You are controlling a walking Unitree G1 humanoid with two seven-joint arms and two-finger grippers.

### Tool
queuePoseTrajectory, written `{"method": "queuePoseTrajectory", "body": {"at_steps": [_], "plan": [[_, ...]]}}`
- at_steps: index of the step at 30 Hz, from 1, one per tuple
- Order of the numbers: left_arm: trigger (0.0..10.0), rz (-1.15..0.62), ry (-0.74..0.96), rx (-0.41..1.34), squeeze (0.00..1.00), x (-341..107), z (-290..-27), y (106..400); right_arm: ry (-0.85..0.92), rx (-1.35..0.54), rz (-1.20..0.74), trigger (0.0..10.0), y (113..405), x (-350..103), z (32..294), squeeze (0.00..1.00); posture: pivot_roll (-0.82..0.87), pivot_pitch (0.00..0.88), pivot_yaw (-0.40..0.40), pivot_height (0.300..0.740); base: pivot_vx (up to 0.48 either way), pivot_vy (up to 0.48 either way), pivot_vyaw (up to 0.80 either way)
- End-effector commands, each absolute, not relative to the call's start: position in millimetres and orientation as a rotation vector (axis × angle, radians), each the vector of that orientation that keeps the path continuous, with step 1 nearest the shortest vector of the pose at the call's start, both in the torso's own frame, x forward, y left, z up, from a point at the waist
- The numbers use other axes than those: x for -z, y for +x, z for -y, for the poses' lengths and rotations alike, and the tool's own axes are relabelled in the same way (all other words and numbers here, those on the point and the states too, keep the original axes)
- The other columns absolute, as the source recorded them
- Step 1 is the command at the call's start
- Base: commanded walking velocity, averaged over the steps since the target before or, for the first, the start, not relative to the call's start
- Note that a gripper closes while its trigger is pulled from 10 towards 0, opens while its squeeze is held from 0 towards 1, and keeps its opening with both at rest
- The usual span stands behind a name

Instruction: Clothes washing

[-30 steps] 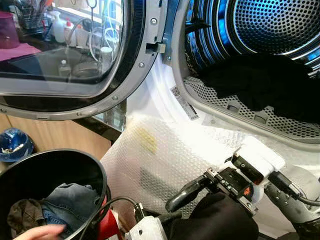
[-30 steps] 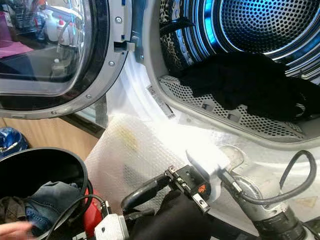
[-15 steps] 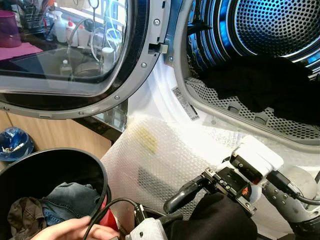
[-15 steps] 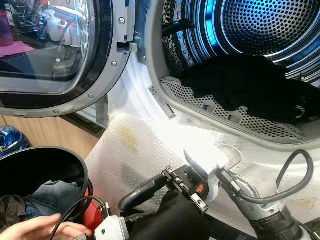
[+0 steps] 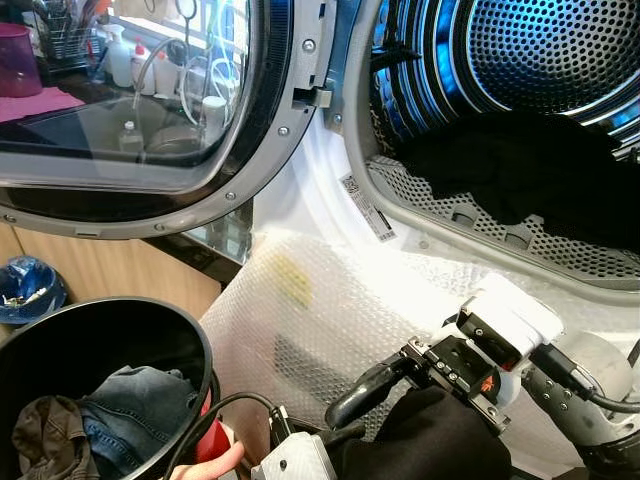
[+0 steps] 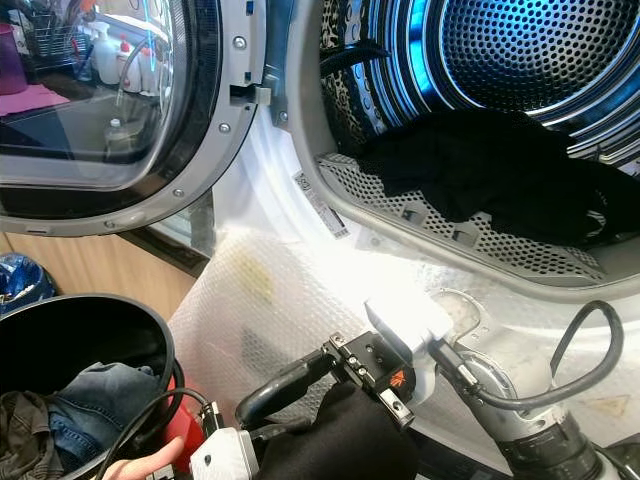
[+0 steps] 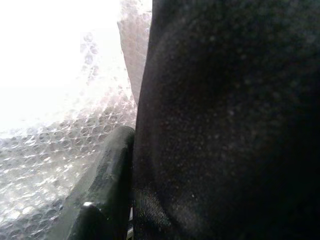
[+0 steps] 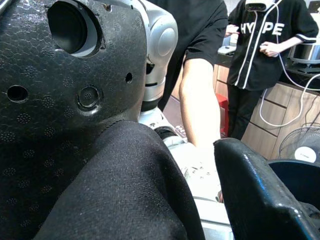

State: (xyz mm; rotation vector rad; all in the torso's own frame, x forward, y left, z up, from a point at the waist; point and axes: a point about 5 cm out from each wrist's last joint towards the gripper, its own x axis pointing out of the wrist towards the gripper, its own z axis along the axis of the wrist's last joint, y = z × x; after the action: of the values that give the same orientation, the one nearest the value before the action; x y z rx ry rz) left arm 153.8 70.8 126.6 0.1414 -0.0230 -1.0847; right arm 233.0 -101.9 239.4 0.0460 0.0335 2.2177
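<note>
A black garment point(image 5: 432, 440) bulges up at the bottom of the head views, between my two grippers. My left gripper point(image 5: 335, 440) comes up from below, shut on the garment; in the left wrist view one finger point(image 7: 107, 180) presses against the dark cloth point(image 7: 225, 125). From the right, my right gripper point(image 5: 360, 408) reaches in and stands open. Its upper finger point(image 5: 365, 388) stands clear of the garment, and the cloth point(image 8: 120, 185) hides the other one. More black clothes point(image 5: 520, 165) lie inside the washer drum point(image 5: 560, 60), whose door point(image 5: 130, 110) is swung open to the left.
A black basket point(image 5: 195, 345) at lower left holds jeans point(image 5: 130, 410) and a brown garment point(image 5: 50, 435). A person's hand point(image 5: 212, 462) shows at the basket's near edge. Bubble wrap point(image 5: 300, 310) covers the washer front below the drum. Two people point(image 8: 260, 55) stand behind me.
The person's hand has drawn back out of the basket toward its near edge. Both grippers and the black garment have barely moved.
</note>
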Motion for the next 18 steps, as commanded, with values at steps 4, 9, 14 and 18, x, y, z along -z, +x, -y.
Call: {"method": "queuePoseTrajectory", "body": {"at_steps": [4,9,14,18], "plan": [[4.8,0.014,0.132,1.081,0.0,-126.1,-68.6,154.6,-0.001,-2.207,-0.008,10.0,233.3,-244.3,106.4,0.0,0.11,0.014,-0.199,0.74,0.0,0.0,0.0],[1.7,0.012,0.13,1.082,0.0,-125.7,-67.9,154.8,-0.007,-2.204,-0.011,10.0,233.9,-244.3,106.8,0.0,0.11,0.014,-0.2,0.74,0.0,0.0,0.0],[3.3,0.015,0.13,1.079,0.0,-126.0,-67.1,154.9,-0.017,-2.2,-0.016,10.0,233.9,-243.5,107.0,0.0,0.11,0.014,-0.201,0.74,0.0,0.0,0.0],[0.0,0.009,0.12,1.096,0.0,-125.7,-66.5,153.6,-0.022,-2.198,-0.017,10.0,234.3,-243.3,106.9,0.0,0.11,0.014,-0.202,0.74,0.0,0.0,0.0]]}}
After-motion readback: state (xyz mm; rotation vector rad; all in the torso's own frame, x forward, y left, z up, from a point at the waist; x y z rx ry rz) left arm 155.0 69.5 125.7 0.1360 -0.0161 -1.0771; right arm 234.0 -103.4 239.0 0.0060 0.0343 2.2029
